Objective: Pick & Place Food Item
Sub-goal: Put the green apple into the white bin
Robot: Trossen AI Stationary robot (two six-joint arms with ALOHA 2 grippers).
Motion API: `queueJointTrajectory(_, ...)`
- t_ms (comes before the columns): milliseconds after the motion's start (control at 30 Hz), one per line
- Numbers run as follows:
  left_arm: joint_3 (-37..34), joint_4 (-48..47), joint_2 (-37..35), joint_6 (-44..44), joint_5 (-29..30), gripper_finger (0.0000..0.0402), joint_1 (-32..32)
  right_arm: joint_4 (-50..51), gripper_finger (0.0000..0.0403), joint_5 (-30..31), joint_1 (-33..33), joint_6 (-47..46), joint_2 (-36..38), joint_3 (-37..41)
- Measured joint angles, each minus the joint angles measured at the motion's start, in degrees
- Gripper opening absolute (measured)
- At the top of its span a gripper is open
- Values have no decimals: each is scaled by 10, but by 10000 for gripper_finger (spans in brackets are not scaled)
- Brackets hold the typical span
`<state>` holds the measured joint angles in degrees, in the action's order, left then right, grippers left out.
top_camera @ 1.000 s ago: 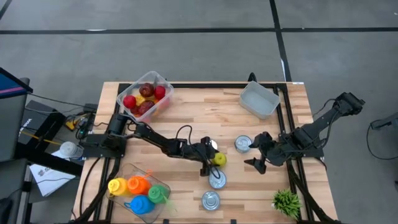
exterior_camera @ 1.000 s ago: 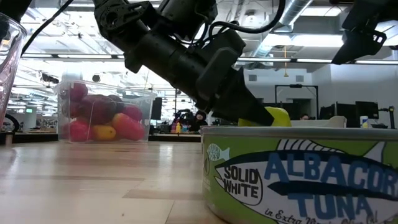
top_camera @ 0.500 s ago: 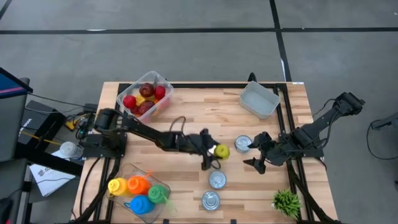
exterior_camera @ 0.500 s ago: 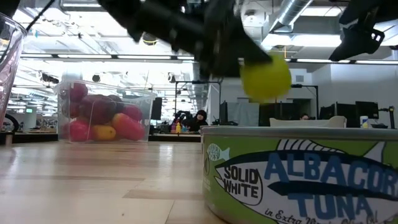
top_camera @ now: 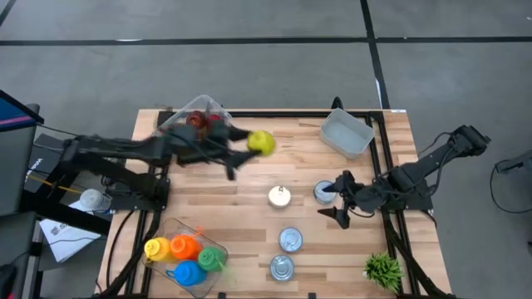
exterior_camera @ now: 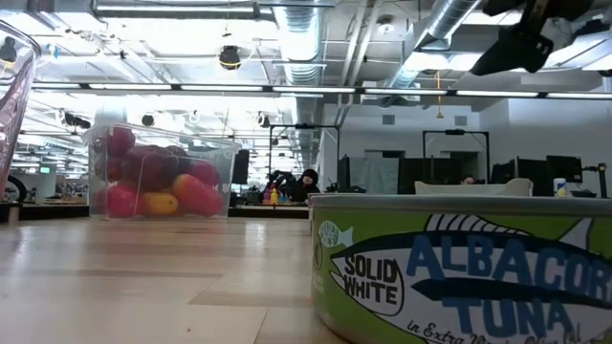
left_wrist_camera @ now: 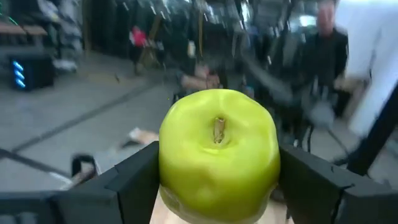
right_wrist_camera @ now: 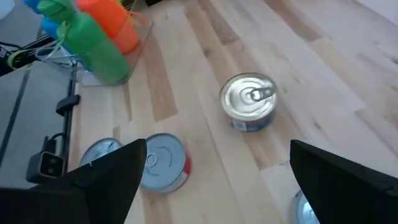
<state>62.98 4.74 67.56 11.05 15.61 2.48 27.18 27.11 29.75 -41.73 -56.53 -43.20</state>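
A yellow-green apple (top_camera: 261, 142) hangs high over the table's far half, right of the clear bin of red fruit (top_camera: 195, 124). My left gripper (top_camera: 252, 144) is shut on it; in the left wrist view the apple (left_wrist_camera: 217, 158) fills the gap between the fingers. My right gripper (top_camera: 337, 203) stands open above the table's right side, beside a can (top_camera: 325, 192), with nothing between its fingers (right_wrist_camera: 109, 177). It also shows at the low view's top right. My left gripper pinches the apple between its two fingers, one finger (left_wrist_camera: 134, 177) on each of two opposite sides (left_wrist_camera: 171, 168). The fingers reach out level. The apple's stem hollow (left_wrist_camera: 219, 127) faces back toward the wrist. The apple is lifted well clear of the table.
An empty clear bin (top_camera: 347, 133) sits at the far right. Several cans stand mid-table and near the front (top_camera: 279, 196) (top_camera: 290, 240) (top_camera: 283, 267); one tuna can (exterior_camera: 469, 268) fills the low view. A tray of coloured bottles (top_camera: 184, 253) is front left, a small plant (top_camera: 383, 270) front right.
My left gripper has risen fast with the apple, from beside the cans at mid-table up and toward the table's far left, toward the fruit bin. It has left the low view. The apple stays in the hold. A can that the arm covered now shows.
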Motion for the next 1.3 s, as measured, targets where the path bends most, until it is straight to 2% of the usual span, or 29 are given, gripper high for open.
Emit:
queueJointTrajectory(200,0,-18,-104,-1,54,270,0,1,384,0,-25,6,0,0)
queueJointTrajectory(500,-1,-21,-123,33,73,271,0,-1,384,-2,-46,14,0,0)
queueJointTrajectory(600,-1,-17,-123,88,73,271,0,-1,384,-3,-52,14,0,0)
queueJointTrajectory(733,-1,-4,-132,228,62,271,0,-1,384,-16,-64,17,0,0)
queueJointTrajectory(900,-1,16,-162,373,-9,271,0,-1,384,-18,-79,31,0,0)
queueJointTrajectory(1033,-1,23,-187,432,-36,271,0,-1,384,-21,-92,44,0,0)
queueJointTrajectory(1167,-1,22,-207,414,-41,271,0,-1,384,-33,-107,49,0,0)
queueJointTrajectory(1300,0,-7,-223,275,6,271,0,-1,384,-34,-116,57,0,0)
